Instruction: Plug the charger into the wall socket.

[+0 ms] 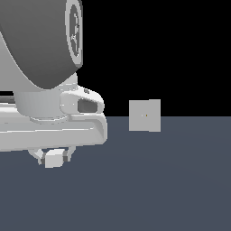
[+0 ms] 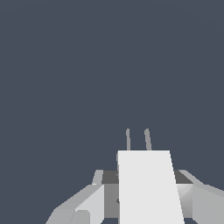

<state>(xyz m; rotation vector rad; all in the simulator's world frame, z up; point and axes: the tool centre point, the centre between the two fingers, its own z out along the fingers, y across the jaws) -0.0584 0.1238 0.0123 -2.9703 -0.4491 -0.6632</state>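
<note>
The charger (image 1: pixel 54 158) is a small whitish block held between my gripper (image 1: pixel 55 158) fingers, low at the exterior view's left, just above the dark floor. In the wrist view the charger (image 2: pixel 148 186) fills the space between the fingers (image 2: pixel 83 203), and two thin grey prongs (image 2: pixel 138 140) stick out from its far end. My gripper (image 2: pixel 146 197) is shut on it. The wall socket (image 1: pixel 145 115) is an upright light-grey square panel with a tiny dot at its centre, standing farther off toward the exterior view's right. It does not show in the wrist view.
The arm's large grey body (image 1: pixel 40 67) fills the upper part of the exterior view's left. A flat dark blue-grey floor (image 1: pixel 158 189) stretches between the charger and the socket.
</note>
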